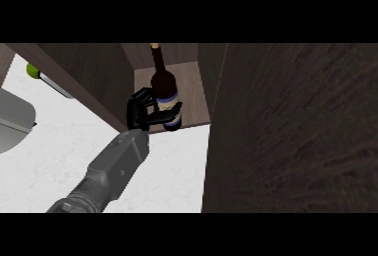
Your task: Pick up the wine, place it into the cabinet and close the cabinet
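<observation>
Inside the cabinet (196,95), about midway between its side walls, the wine (164,85) is being held upright in the left hand (140,112), fingers curled round it. It is best being set flat, well behind the cabinet's front edge, before being released, leaving the door (295,125) clearance.

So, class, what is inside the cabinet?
A dark wine bottle is inside the cabinet, with the robot hand curled round it. The dark panel at the right covers anything further in.
</observation>
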Available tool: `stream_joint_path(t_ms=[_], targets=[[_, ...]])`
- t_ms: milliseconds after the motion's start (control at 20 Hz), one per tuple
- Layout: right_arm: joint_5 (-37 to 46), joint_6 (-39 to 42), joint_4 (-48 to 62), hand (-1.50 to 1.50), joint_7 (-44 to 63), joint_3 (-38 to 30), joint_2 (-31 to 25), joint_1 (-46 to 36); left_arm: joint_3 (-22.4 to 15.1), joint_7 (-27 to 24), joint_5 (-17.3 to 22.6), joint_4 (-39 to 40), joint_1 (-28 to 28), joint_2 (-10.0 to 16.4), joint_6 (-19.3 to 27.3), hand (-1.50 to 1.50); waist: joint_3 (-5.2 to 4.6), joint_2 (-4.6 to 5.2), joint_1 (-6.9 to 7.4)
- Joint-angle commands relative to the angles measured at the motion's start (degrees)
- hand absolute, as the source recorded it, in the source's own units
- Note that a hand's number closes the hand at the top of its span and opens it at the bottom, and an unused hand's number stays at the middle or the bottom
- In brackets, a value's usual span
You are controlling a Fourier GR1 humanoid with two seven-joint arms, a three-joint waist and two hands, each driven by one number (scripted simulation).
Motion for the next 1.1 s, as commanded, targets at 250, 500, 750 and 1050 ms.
stream_joint_path(t_ms=[250, 500, 750, 1050], targets=[[-1.9, -0.1, -1.4, -1.50, 2.1, -0.3, -0.6, -0.8, -2.9, 0.9, 0.9, -0.1, -0.2, -0.5, 3.3, 1.50, -0.11, -0.01, -0.73], [-2.1, 0.2, -0.4, -1.50, 0.5, -0.1, 0.6, 0.8, -3.4, 1.4, 2.4, -1.4, -1.9, -0.5, 4.7, 1.50, -0.05, 0.33, -1.06], [-2.6, 0.2, -2.2, -1.50, 1.2, -1.3, -0.2, 0.8, -3.4, 2.2, 3.5, -1.4, -4.5, -0.5, 7.6, 1.50, -0.02, 0.19, -0.67], [-2.9, 1.8, 0.2, -1.50, -1.7, -2.2, 0.3, 3.2, -4.6, 5.3, 4.5, -1.9, -8.5, -0.5, 9.9, 1.50, 0.11, 0.60, -0.52]])
